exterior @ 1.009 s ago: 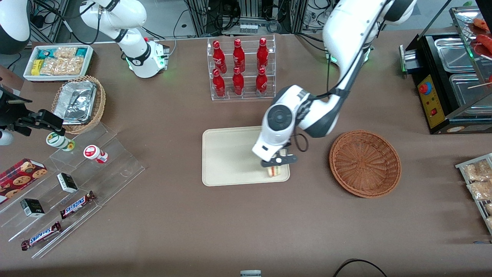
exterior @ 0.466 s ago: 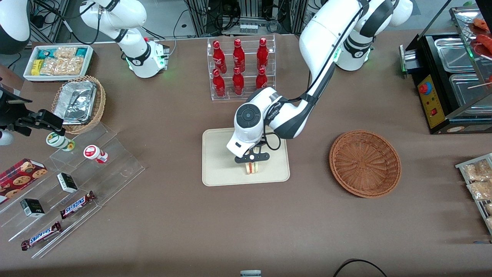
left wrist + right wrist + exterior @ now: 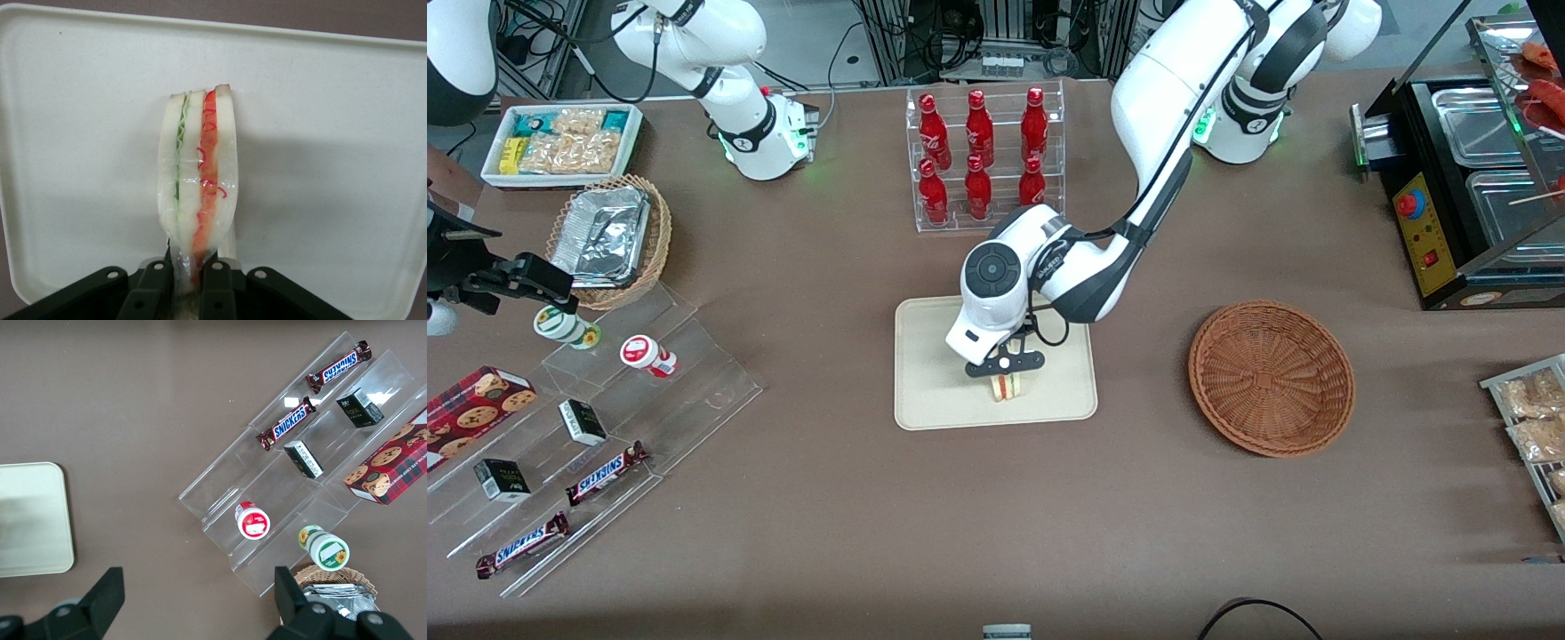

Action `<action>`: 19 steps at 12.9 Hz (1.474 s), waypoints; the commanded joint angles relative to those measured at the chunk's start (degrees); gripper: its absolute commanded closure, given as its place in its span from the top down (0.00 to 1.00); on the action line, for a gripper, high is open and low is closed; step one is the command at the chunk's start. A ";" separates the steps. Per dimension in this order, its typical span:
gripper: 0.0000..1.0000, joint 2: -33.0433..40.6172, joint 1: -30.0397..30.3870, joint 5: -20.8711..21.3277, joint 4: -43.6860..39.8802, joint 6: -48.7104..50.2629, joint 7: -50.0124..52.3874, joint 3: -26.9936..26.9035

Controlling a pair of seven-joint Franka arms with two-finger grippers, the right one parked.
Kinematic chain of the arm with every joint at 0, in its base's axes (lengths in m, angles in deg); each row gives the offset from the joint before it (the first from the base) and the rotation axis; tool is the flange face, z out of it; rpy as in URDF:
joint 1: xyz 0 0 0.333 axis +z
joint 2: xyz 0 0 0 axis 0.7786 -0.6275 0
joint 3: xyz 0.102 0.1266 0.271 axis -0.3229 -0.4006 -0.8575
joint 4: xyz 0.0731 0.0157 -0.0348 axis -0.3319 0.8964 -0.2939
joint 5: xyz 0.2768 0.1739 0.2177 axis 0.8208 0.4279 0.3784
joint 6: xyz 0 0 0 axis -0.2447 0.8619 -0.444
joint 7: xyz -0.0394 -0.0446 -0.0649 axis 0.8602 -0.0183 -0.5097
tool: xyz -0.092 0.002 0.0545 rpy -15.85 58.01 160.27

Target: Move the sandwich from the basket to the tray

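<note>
My left gripper (image 3: 1005, 373) is over the pale beige tray (image 3: 934, 356), shut on the sandwich (image 3: 1009, 388). In the left wrist view the black fingers (image 3: 155, 290) pinch the wrapped sandwich (image 3: 198, 167) at its narrow end; its white bread with green and red filling hangs over the tray (image 3: 333, 133). I cannot tell whether the sandwich touches the tray. The reddish-brown wicker basket (image 3: 1272, 377) stands empty on the table toward the working arm's end. A corner of the tray also shows in the right wrist view (image 3: 30, 520).
A clear rack of red bottles (image 3: 983, 160) stands farther from the front camera than the tray. Clear stepped shelves with snack bars, boxes and cups (image 3: 605, 418), a tan basket with foil containers (image 3: 609, 236) and a white snack box (image 3: 560, 142) lie toward the parked arm's end. A black cooker (image 3: 1467, 178) stands at the working arm's end.
My left gripper has carried the sandwich from the tray's corner nearest the basket toward the tray's middle, most of it in the first half second, then a small shift.
</note>
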 commanded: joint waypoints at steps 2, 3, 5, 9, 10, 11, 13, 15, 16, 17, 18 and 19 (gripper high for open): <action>0.69 -1.39 -1.34 0.28 -2.49 1.24 2.15 -0.88; 0.81 -1.31 -1.34 0.37 -2.49 1.24 2.24 -0.88; 1.00 -0.87 -1.34 0.46 -3.27 1.85 2.24 -1.06; 1.00 0.62 -0.12 -0.16 -8.62 9.04 2.07 -1.23; 1.00 1.41 -0.11 0.19 -9.25 10.71 1.98 -1.23; 1.00 2.29 -0.11 0.28 -9.34 11.43 1.80 -1.23; 1.00 4.92 0.24 0.54 -8.90 12.92 0.58 -1.41; 1.00 6.77 1.73 0.54 -8.47 18.35 0.67 -1.41; 1.00 7.74 2.43 0.72 -7.85 20.47 -0.30 -2.02; 1.00 10.18 4.18 0.63 -4.54 19.62 -1.61 -2.11; 1.00 12.65 6.02 0.54 -2.42 17.96 -2.93 -2.11; 1.00 15.11 7.87 0.46 0.12 18.03 -5.99 -2.11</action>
